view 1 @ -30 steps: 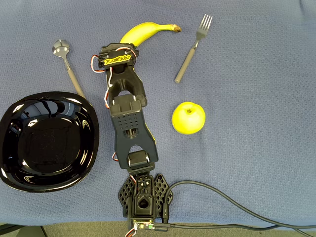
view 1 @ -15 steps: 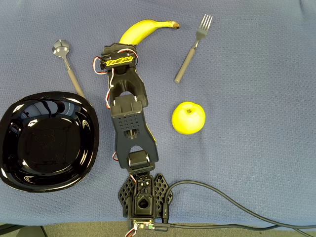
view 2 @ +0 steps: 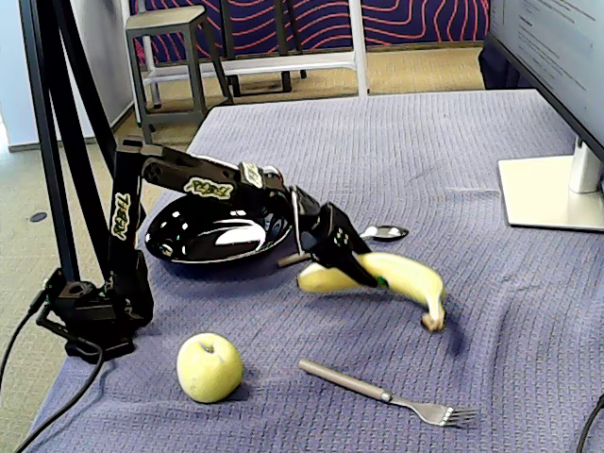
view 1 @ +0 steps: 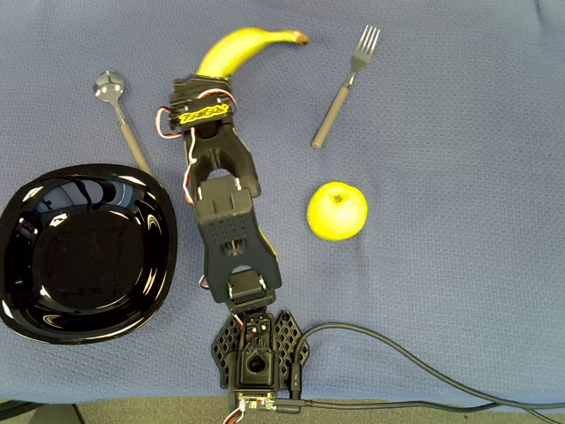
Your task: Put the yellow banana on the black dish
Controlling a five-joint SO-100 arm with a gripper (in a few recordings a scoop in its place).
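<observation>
The yellow banana (view 1: 237, 48) lies at the top of the overhead view, its brown stem tip pointing right. My gripper (view 2: 361, 272) is shut on the banana (view 2: 406, 278) near its thick end, which is raised a little while the stem tip hangs down by the cloth. From above, the wrist (view 1: 201, 108) covers the fingers and that end of the banana. The black dish (view 1: 35, 291) sits at the left of the overhead view, well apart from the banana; in the fixed view the dish (view 2: 203, 247) is behind the arm.
A spoon (view 1: 119, 113) lies between the dish and the banana. A fork (view 1: 342, 85) lies to the banana's right, and a yellow-green apple (view 1: 336, 211) sits right of the arm. A monitor stand (view 2: 552, 193) occupies the table's right side.
The wrist has swung left in the overhead view, carrying the banana left and slightly towards the top edge. The dish, spoon, fork and apple have stayed put.
</observation>
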